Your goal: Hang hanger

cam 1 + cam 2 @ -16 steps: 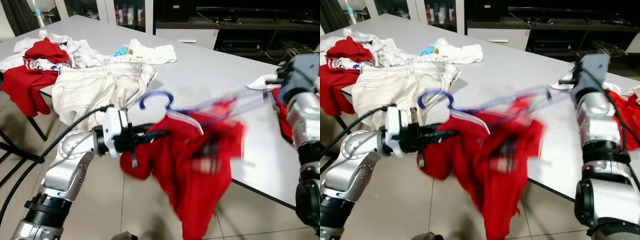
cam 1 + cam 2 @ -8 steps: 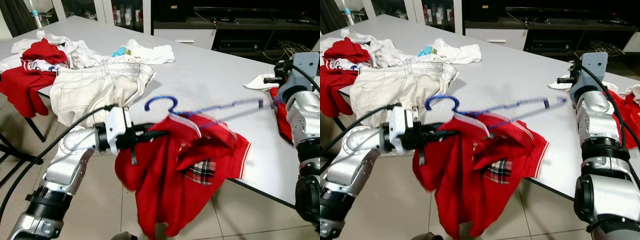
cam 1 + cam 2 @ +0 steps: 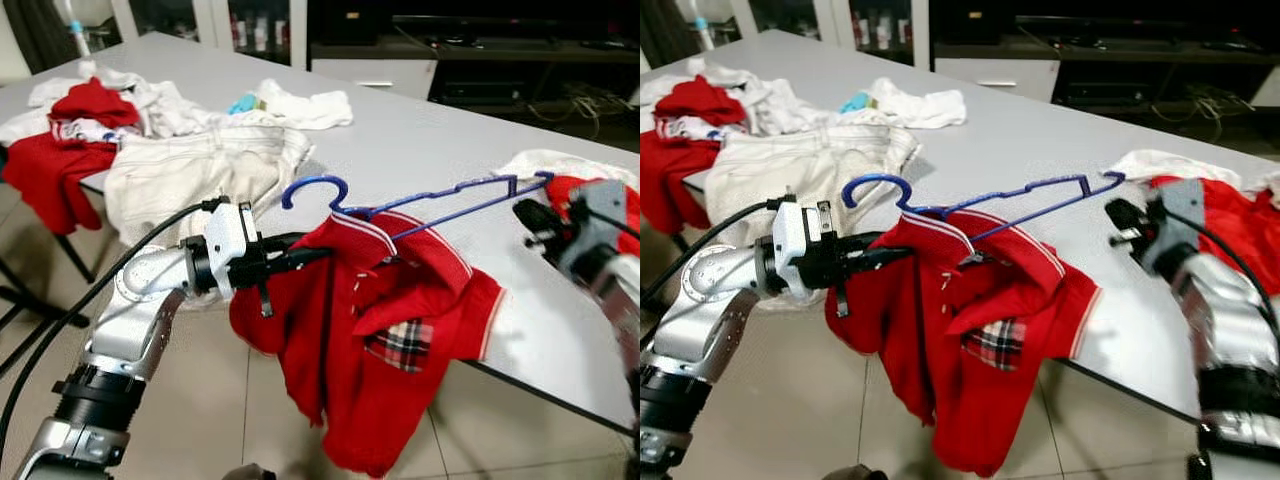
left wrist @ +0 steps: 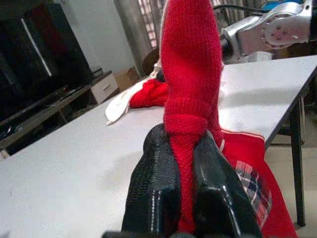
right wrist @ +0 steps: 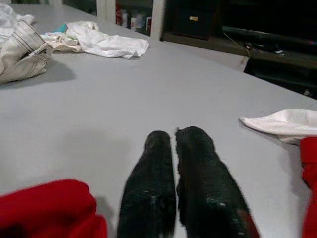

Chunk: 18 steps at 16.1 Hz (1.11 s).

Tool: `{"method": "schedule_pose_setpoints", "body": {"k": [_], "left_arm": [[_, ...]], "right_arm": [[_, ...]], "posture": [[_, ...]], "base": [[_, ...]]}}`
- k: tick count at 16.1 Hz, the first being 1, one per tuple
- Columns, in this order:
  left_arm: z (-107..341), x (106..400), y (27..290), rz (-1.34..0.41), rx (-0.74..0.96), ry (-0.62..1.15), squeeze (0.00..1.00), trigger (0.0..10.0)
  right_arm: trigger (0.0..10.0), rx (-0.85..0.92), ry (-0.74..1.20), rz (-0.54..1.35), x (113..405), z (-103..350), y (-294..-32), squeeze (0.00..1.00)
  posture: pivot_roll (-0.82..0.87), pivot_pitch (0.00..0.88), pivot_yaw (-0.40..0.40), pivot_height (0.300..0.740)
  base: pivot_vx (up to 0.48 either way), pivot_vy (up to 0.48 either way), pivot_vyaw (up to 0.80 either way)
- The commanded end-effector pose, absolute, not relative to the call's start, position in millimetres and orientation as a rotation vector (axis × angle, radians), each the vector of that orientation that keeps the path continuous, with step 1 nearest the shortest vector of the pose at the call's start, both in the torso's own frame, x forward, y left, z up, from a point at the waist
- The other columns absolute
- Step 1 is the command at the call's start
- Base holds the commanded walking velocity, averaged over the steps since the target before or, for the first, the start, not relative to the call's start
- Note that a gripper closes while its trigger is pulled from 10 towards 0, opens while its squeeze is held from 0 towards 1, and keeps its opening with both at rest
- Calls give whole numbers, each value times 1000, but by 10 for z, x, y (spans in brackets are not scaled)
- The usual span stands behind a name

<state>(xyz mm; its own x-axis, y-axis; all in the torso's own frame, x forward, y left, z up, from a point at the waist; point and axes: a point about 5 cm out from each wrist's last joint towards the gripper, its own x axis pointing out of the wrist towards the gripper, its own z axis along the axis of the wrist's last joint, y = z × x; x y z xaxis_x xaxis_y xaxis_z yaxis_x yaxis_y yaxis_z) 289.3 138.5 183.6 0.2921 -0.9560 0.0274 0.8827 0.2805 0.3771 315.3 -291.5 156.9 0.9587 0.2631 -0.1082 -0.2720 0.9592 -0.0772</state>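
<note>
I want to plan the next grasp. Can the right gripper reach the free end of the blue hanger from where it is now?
Probably yes. The right gripper, fingers shut and holding nothing, sits beside the blue hanger end, with open air above the grey table between them. The left gripper grips the red polo shirt on the hanger's other side.

Blue hanger (image 3: 420, 200), red polo shirt (image 3: 385, 340) with plaid lining, seemingly white-striped collar, grey table (image 3: 420, 140)

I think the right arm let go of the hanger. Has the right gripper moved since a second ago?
Yes. The right gripper has dropped a little, still beside the white cloth.
</note>
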Motion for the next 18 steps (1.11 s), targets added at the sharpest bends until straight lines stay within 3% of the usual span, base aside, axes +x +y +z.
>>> {"method": "schedule_pose_setpoints", "body": {"k": [1,4,7,8,18], "left_arm": [[1909,2935,1416,-1225,333,-298,0,10000],[1894,2978,1547,-1201,356,-259,0,10000],[1919,3013,1645,-1171,375,-250,0,10000],[1940,3040,1700,-1149,386,-247,0,10000],[1930,3101,1827,-1078,397,-247,0,10000]], "right_arm": [[10000,-89,77,303,3106,1631,-2929,1000],[10000,-83,102,469,2946,1579,-2767,1000],[10000,-90,119,511,2907,1542,-2713,1000],[10000,-113,141,541,2880,1492,-2666,0],[10000,-227,371,676,2672,1218,-2629,0]], "posture": [[-75,0,7,740],[-67,0,2,740],[-57,0,-2,740],[-51,0,-5,740],[-45,0,-21,740]], "base": [[0,0,0],[0,0,0],[0,0,0],[0,0,0],[0,0,0]]}}
